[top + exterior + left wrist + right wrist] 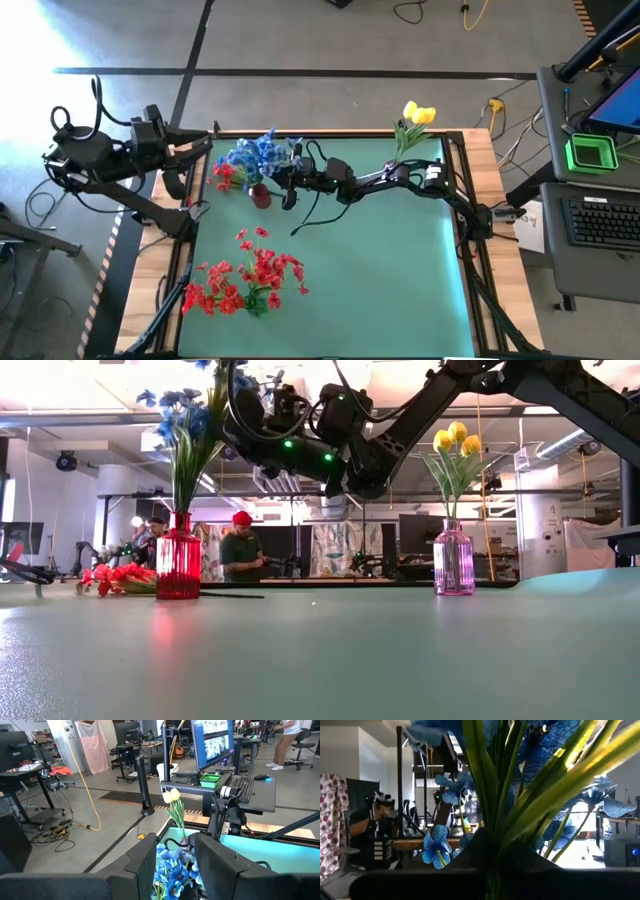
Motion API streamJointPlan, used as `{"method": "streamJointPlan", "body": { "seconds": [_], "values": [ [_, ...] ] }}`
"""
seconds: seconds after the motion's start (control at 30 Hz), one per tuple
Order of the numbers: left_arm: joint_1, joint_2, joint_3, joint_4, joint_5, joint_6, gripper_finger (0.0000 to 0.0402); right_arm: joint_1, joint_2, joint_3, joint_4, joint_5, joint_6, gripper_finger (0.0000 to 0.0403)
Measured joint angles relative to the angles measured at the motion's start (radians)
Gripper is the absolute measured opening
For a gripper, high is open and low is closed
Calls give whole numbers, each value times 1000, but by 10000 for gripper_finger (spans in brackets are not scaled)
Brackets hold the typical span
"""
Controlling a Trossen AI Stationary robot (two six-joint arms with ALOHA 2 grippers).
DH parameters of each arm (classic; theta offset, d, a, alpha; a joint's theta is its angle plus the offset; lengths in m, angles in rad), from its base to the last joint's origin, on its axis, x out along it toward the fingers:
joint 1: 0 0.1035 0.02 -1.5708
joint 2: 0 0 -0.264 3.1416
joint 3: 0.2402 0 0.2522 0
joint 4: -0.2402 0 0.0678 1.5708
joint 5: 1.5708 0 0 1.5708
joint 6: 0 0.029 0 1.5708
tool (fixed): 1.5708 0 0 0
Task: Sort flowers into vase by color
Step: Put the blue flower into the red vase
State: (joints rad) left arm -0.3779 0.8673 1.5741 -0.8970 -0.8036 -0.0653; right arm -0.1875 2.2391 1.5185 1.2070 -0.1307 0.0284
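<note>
Low view shows red vase [179, 568], pink vase [453, 570]

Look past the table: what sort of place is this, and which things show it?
Probably a robotics lab or workshop: desks with a monitor and keyboard, loose cables on the floor, and people working at benches behind.

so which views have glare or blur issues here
High view: a blown-out patch at the top left corner. Low view: the near table is soft, and the red vase casts a red glow on it. Right wrist view: the blue flowers are close and blurred.
</note>
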Motion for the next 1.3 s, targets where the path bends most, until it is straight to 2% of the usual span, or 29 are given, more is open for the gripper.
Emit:
{"method": "streamJointPlan", "body": {
  "seconds": [0.23,0.6,0.87,1.3],
  "values": [
    [0,3,0,0,0,0,123,0,0,0,-11,-1,-4,18],
    [0,6,0,-1,0,0,123,9,2,1,-72,-11,-96,18],
    [0,6,0,-11,0,0,123,10,0,34,-192,-12,-135,18],
    [0,6,0,-19,0,0,123,11,0,44,-283,-11,-164,18]
  ]
}}
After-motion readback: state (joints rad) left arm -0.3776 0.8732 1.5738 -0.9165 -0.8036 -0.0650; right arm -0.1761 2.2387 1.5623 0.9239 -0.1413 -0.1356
